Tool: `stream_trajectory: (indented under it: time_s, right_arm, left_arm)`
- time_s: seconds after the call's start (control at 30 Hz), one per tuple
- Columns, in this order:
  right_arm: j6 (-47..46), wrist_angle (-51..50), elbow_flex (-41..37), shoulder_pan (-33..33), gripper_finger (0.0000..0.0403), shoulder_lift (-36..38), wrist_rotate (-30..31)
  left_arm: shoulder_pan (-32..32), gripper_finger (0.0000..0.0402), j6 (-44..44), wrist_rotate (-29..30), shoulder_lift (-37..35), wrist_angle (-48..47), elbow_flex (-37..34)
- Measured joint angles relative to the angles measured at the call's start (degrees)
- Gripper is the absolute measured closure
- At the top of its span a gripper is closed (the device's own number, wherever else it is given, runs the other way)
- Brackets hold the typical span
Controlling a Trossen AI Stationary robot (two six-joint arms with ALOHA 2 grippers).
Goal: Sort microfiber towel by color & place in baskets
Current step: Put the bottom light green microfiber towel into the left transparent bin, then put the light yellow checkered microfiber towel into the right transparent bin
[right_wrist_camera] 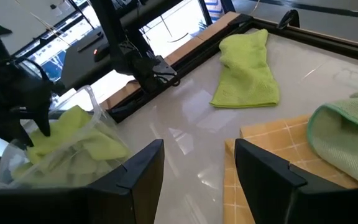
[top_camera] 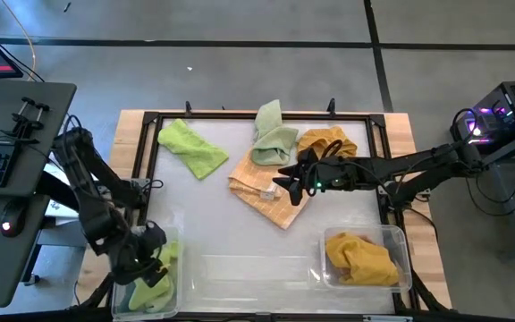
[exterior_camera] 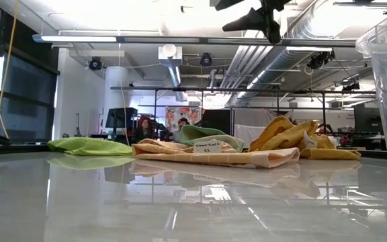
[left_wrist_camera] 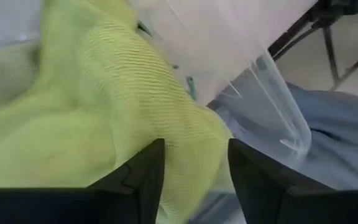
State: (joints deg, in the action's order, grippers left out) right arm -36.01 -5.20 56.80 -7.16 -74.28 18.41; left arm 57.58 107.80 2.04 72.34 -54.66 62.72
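- Step in hand: dropping a lime towel (top_camera: 155,273) into the left basket (top_camera: 123,302); left hand (top_camera: 147,255) is over it, fingers parted around the cloth, grip unclear.
- Right hand (top_camera: 286,177) is released, empty, hovering above the checked orange towel (top_camera: 262,192) mid-worktop (top_camera: 231,241).
- Next likely: right hand descends and pinches that towel for the right basket (top_camera: 401,259), which holds yellow towels (top_camera: 360,259).

- Bright, even overhead light; ceiling strip lamps (exterior_camera: 180,39) show in low view.
- White table (top_camera: 240,233) glossy, mirrors the towels, glare streaks.
- Left wrist view blurred, lime towel (left_wrist_camera: 92,118) too close.
- Shadows faint.
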Motion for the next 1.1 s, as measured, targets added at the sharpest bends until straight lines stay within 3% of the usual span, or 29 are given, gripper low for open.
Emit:
stream_trajectory:
  time_s: [0.2, 0.33, 0.53, 0.77, 0.93, 1.1]
  right_arm:
    - [0.3, -0.1, 0.0, 0.0, 0.0212, 0.0, 0.0]
    - [0.3, -0.2, 0.0, 0.0, 0.0212, 0.0, 0.0]
    - [0.0, -0.7, 0.0, 0.0, 0.0212, 0.0, -0.2]
    - [0.1, -1.6, 0.0, 0.0, 0.0212, 0.0, -0.2]
    - [0.4, -1.7, 0.0, 0.0, 0.0212, 0.0, 0.1]
    - [0.1, -1.8, 0.0, 0.0, 0.0212, 0.0, 0.2]
  left_arm:
    - [-1.0, 0.0284, -0.5, 0.0, 0.0, 11.5, -9.5]
    - [-2.1, 0.0298, 1.4, 0.0, 0.0, 12.4, -12.6]
    - [-3.4, 0.0287, 1.6, -2.6, -1.7, 14.2, -12.8]
    - [-5.1, 0.0267, 2.7, -5.7, -10.4, 20.4, -12.6]
    - [-5.9, 0.0271, 1.0, 2.2, -16.3, 21.9, -8.4]
    - [-7.7, 0.0273, -12.8, 17.5, -18.5, 22.1, -0.8]
